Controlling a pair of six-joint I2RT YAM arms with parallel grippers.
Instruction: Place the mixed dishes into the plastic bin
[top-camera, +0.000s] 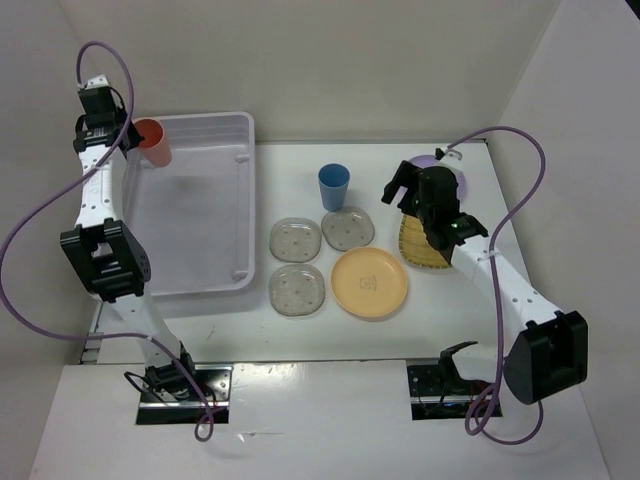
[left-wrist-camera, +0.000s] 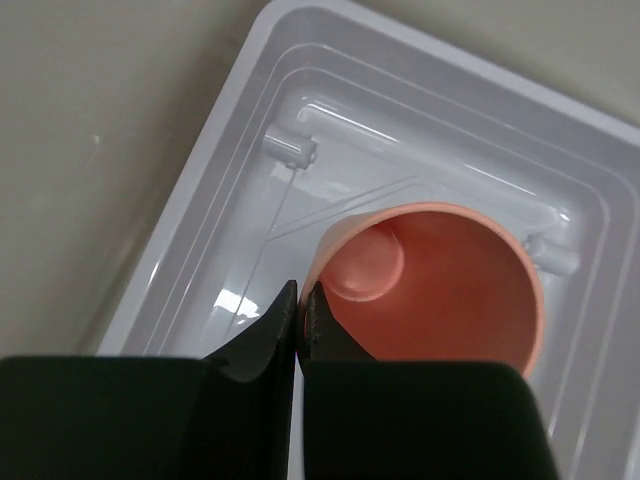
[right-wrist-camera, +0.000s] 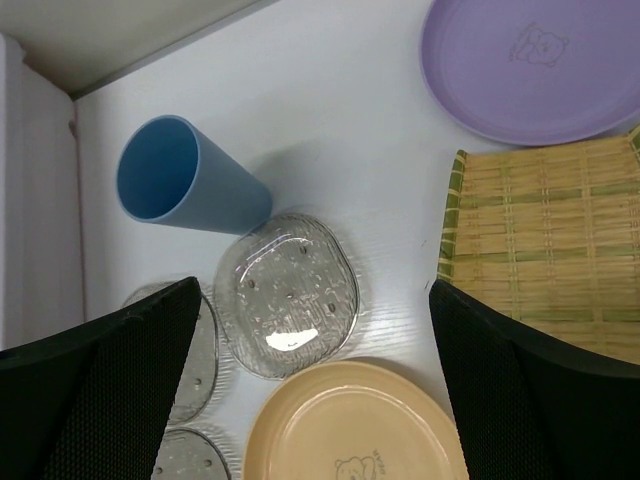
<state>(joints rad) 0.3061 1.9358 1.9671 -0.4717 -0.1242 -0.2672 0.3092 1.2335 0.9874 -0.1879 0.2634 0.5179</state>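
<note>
My left gripper (top-camera: 137, 137) is shut on the rim of the salmon cup (top-camera: 153, 141), holding it over the far left corner of the plastic bin (top-camera: 240, 205). In the left wrist view the cup (left-wrist-camera: 440, 285) hangs over the bin's floor (left-wrist-camera: 330, 150). My right gripper (top-camera: 403, 186) is open and empty above the table. Below it lie the blue cup (right-wrist-camera: 185, 187), a clear speckled saucer (right-wrist-camera: 288, 296), the orange-yellow plate (right-wrist-camera: 350, 425), the yellow woven plate (right-wrist-camera: 550, 240) and the lavender bowl (right-wrist-camera: 530, 65). Three saucers (top-camera: 297, 238) (top-camera: 348, 228) (top-camera: 298, 289) show from above.
White walls close the table at the back and both sides. The bin holds nothing besides the hanging cup. Purple cables loop beside each arm.
</note>
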